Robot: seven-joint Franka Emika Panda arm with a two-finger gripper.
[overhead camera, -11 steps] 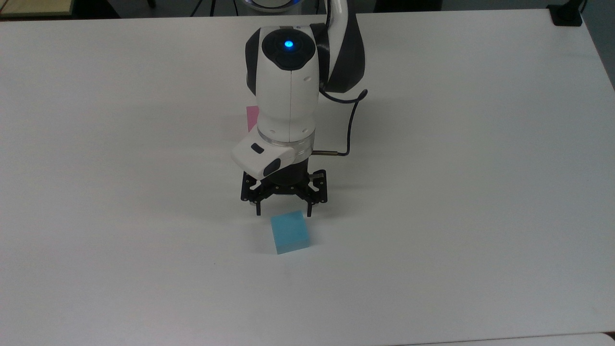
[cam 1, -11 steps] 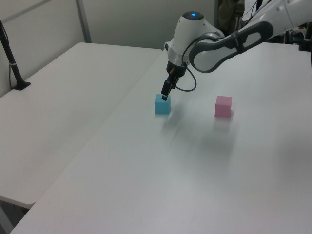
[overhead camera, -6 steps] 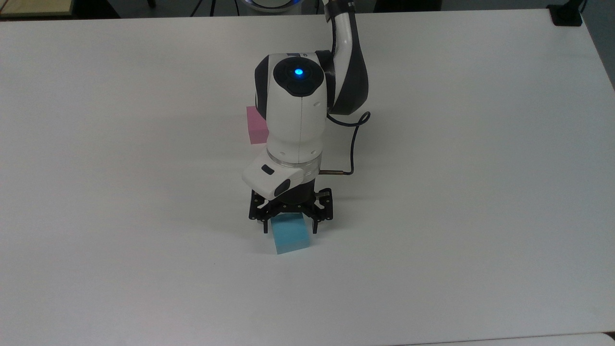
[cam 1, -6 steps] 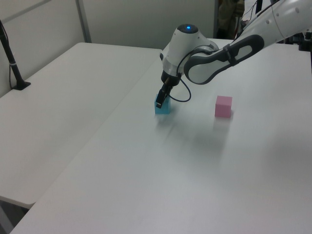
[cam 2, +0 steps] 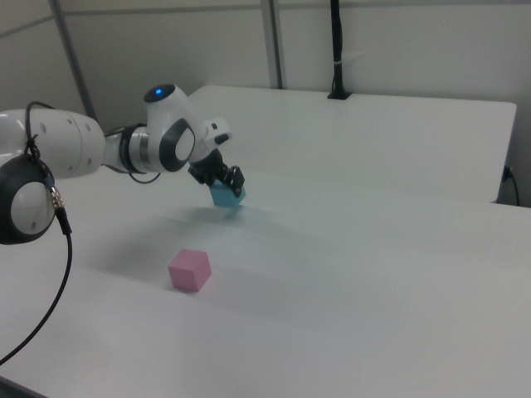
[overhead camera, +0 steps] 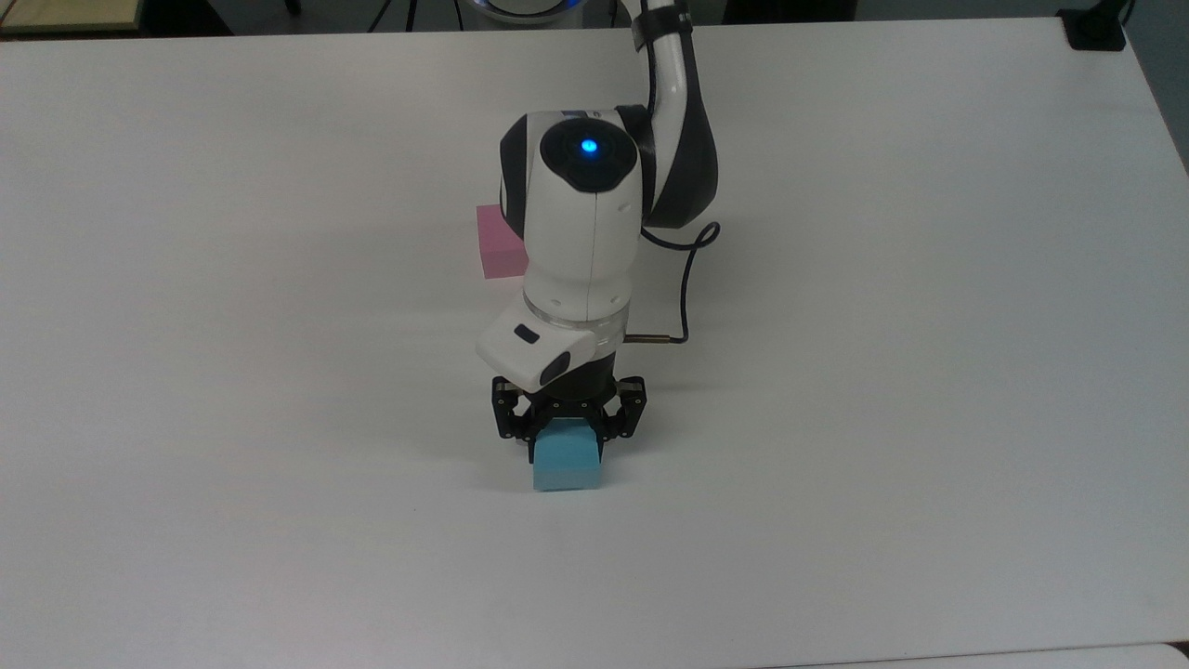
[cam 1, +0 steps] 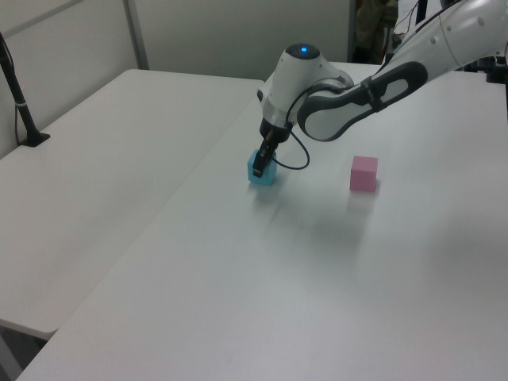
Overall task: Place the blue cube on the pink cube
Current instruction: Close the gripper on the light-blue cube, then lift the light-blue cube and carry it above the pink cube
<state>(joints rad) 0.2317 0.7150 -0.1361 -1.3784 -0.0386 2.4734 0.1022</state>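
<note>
The light-blue cube point(overhead camera: 568, 466) sits low at the table's near middle in the top view, and my gripper point(overhead camera: 568, 433) is shut on it, one black finger against each side. In the left view the blue cube point(cam 1: 260, 171) rests on the table under the gripper point(cam 1: 260, 163). In the right view the blue cube point(cam 2: 226, 196) looks slightly tilted in the gripper point(cam 2: 224, 185). The pale-pink cube point(overhead camera: 495, 243) stands apart on the table, partly hidden behind the arm; the same pink cube point(cam 1: 363, 173) point(cam 2: 190, 269) is in full view from both sides.
The white table point(overhead camera: 279, 372) stretches wide on all sides of the cubes. A black cable point(overhead camera: 685, 279) loops off the wrist. A black clamp point(overhead camera: 1096, 28) sits at the far right corner, and a black post point(cam 1: 20, 103) point(cam 2: 336, 50) rises from the table's edge.
My gripper came down and forward over the blue cube, and its fingers closed on it. The cube has turned square to the fingers and shifted slightly. The pink cube has stayed put.
</note>
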